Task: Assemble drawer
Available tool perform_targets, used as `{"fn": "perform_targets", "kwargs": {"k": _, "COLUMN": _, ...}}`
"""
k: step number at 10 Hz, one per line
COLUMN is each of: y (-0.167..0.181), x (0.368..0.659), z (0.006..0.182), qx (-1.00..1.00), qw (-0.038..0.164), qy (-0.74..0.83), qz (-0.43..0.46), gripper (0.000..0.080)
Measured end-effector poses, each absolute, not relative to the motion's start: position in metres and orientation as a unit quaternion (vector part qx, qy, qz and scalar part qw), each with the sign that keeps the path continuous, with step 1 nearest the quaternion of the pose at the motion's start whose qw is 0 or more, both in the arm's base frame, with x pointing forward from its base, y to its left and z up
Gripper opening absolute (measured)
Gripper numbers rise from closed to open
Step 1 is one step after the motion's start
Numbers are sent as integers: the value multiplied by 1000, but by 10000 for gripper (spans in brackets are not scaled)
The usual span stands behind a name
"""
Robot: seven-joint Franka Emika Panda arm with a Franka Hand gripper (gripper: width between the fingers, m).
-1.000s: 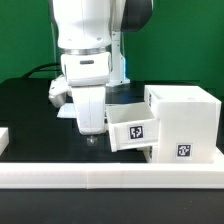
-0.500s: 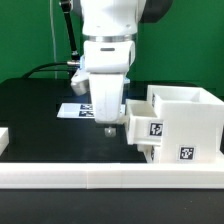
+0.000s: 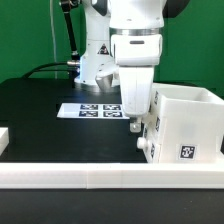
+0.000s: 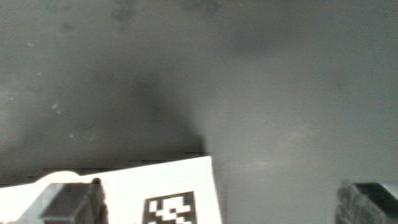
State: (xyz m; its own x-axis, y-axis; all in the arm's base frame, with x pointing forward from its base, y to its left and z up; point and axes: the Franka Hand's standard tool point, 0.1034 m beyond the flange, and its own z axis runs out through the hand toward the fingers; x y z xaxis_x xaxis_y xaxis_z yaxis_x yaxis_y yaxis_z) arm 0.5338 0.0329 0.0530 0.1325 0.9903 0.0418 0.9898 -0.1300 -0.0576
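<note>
At lower right, a tray [image 3: 147, 140] was seen nearly pushed into the casing [image 3: 188, 125]; the gripper [image 3: 135, 127] looked released, grasping nothing.

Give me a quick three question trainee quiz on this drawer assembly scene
1. True or false: the hand is at the tray where it enters the casing.
2. Which lies farther back on the table: A the marker board, or B the casing?
3. What pattern marks the casing's front?

Key: 1 true. 2 A. 3 a black-and-white square tag.
</note>
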Motion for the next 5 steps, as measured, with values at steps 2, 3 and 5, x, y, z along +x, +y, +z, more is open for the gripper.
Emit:
{"fn": "perform_targets", "kwargs": {"k": 2, "y": 35, "x": 535, "z": 55, "qx": -758, "qw": 34, "qy": -651, "qz": 2, "gripper": 648}}
{"fn": "perform_targets", "kwargs": {"k": 3, "y": 30, "x": 537, "z": 56, "qx": -757, "qw": 32, "qy": -653, "qz": 2, "gripper": 648}}
{"fn": "perform_targets", "kwargs": {"k": 5, "y": -3, "x": 538, "z": 58, "qx": -751, "qw": 29, "qy": -659, "qz": 6, "gripper": 648}}
